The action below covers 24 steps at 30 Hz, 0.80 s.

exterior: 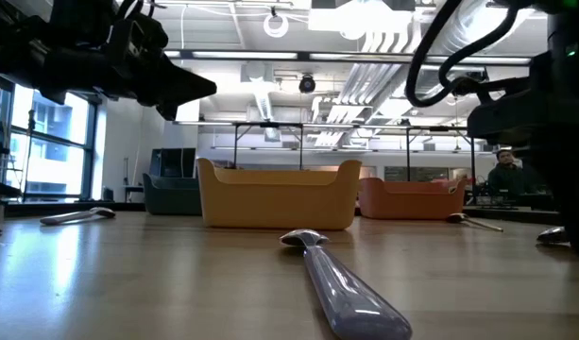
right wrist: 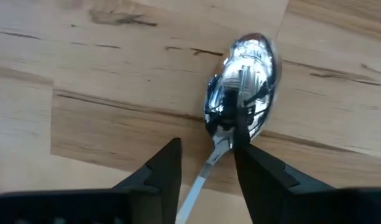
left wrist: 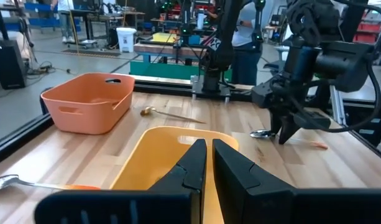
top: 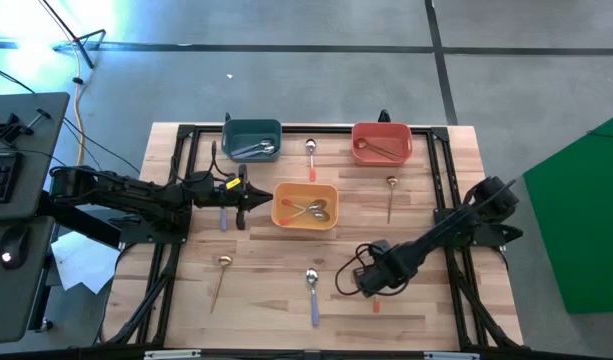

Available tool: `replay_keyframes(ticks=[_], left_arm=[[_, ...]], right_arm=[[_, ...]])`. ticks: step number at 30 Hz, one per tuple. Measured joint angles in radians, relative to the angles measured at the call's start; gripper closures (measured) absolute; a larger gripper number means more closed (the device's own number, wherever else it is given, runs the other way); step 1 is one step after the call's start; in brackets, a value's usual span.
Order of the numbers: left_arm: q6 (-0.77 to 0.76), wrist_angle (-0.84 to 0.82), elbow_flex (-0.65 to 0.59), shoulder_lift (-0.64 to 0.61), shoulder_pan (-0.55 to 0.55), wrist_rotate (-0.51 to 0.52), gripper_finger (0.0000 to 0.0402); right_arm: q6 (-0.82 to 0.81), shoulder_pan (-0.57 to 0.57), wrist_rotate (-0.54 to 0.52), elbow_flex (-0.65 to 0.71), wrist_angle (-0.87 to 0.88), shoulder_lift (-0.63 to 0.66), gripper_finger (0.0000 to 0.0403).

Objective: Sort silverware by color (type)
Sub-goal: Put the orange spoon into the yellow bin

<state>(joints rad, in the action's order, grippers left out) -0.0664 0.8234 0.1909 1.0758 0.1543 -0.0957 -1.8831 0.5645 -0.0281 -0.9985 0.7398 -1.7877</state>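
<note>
My right gripper (right wrist: 206, 165) points down, open, over a spoon with a shiny silver head (right wrist: 243, 84) that lies flat on the wood; its fingers stand either side of the spoon's thin neck. The spoon's orange-red handle (top: 377, 304) shows beside the gripper (top: 372, 282) at the table's near right. My left gripper (left wrist: 209, 155) is shut and empty, held level above the table, pointing at the yellow bin (top: 306, 205), which holds spoons. More silverware lies loose: a lavender-handled spoon (top: 312, 290), two gold ones (top: 222, 275) (top: 391, 195) and an orange-handled one (top: 311, 158). My right gripper comes from above with a finger on each side of the spoon's neck (right wrist: 216, 149), just below the head. One fingertip (right wrist: 243, 152) stands close against the head's base; whether it touches cannot be told. The spoon lies flat on the table.
A teal bin (top: 252, 138) and a salmon-red bin (top: 381, 142), each with spoons inside, stand along the far edge. A lavender-handled spoon (top: 223, 212) lies under my left arm. A black frame (top: 186, 135) borders the wooden top. Bare wood lies between the near spoons.
</note>
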Motion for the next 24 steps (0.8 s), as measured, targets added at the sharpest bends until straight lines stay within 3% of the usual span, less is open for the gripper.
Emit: replay_keyframes(ticks=[6,11,14,19,24], left_arm=[[0.015,0.001,0.000,0.000,0.000,0.004,0.0385],[-0.017,0.011,0.000,0.000,0.000,0.027,0.0385],[-0.089,0.013,0.000,-0.005,0.006,0.058,0.0385],[-0.071,0.022,0.000,-0.031,0.005,0.060,0.0385],[-0.086,0.023,0.000,-0.084,0.020,0.124,0.0385]], right_arm=[[0.031,0.016,-0.026,-0.006,0.000,-0.016,0.0328],[0.199,0.004,-0.049,-0.080,0.080,-0.029,0.0388],[0.361,-0.031,-0.069,-0.165,0.170,-0.028,0.0397],[0.667,-0.130,-0.105,-0.350,0.365,-0.028,0.0396],[1.124,-0.280,-0.222,-0.543,0.399,-0.024,0.0398]])
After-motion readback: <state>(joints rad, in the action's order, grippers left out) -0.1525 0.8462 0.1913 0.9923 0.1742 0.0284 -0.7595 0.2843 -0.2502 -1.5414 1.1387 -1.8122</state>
